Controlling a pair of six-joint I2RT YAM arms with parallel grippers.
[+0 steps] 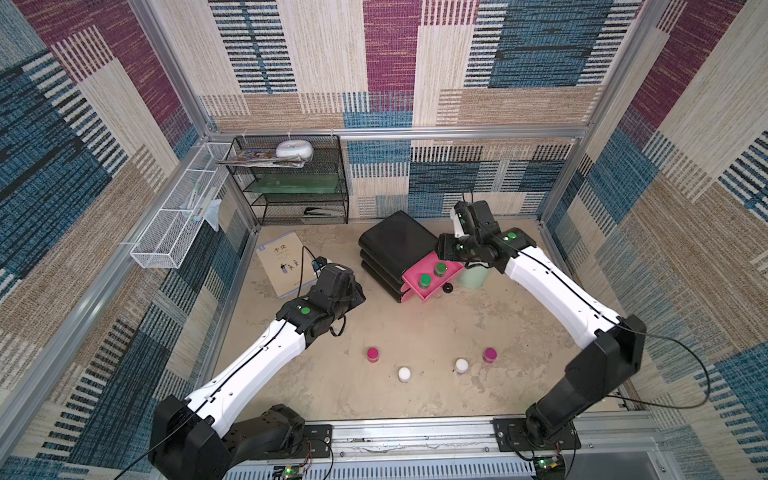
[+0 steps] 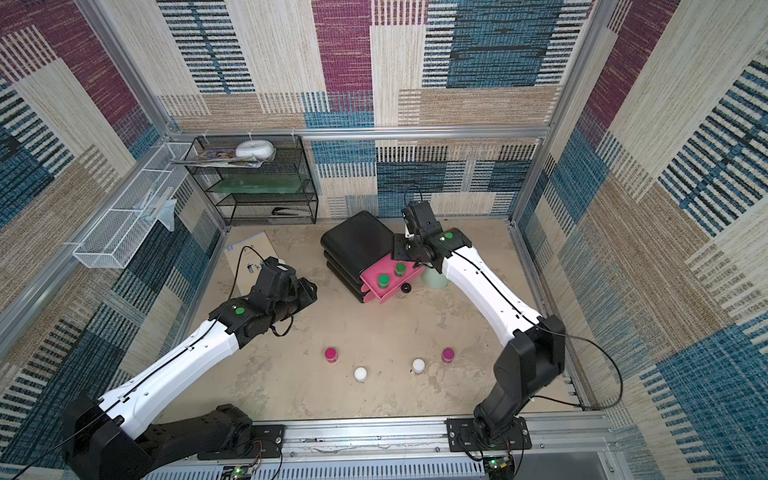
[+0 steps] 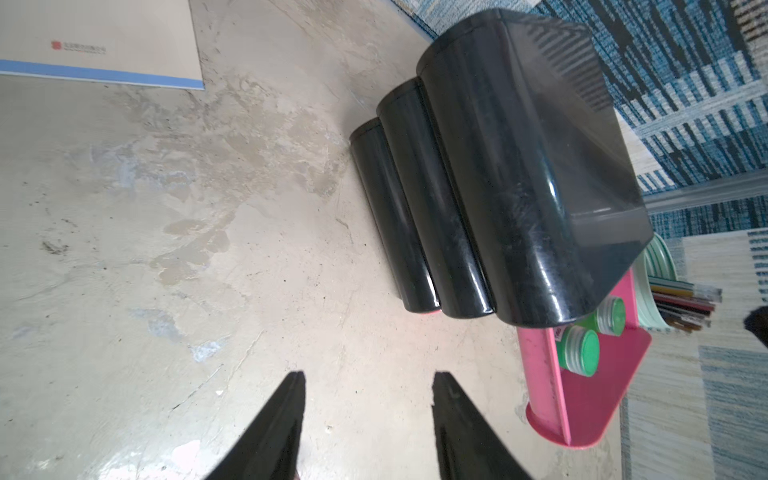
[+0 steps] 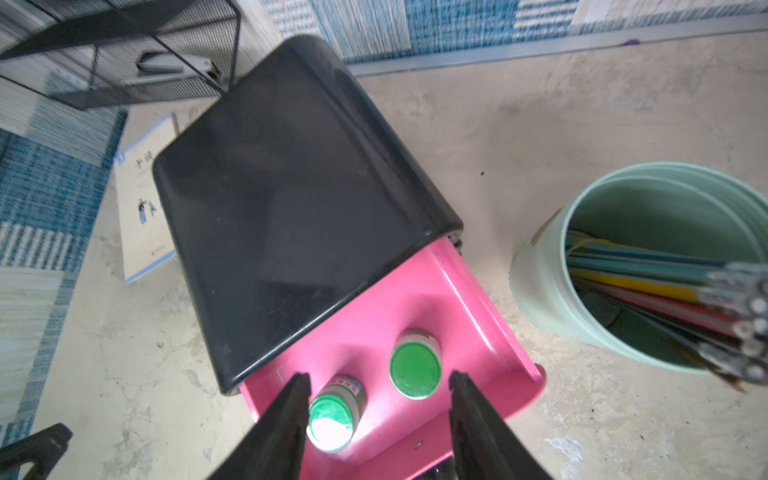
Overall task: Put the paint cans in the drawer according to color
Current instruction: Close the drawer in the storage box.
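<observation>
Beige tabletop (image 1: 332,395), left gripper (image 3: 370,376) and right gripper (image 4: 380,375) agape (pencils (image 4: 644,286) wrist-view only)

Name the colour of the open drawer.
The open drawer is pink; right wrist view shows it best.

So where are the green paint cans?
In both top views the green paint cans sit side by side in the pulled-out pink drawer of the black unit, under the right claw, beside the mint cup.

Pencil cup (image 1: 471,281) mostly hidden behind right arm (image 1: 548,286), 4 o'clock of drawer unit (image 1: 395,245). Pencil tips (image 4: 744,324) blurred. Green can (image 4: 334,415) label unreadable. Booklet (image 3: 99,37) cut off by frame edge. Left gripper (image 3: 369,376) finger bases cut off.
</observation>
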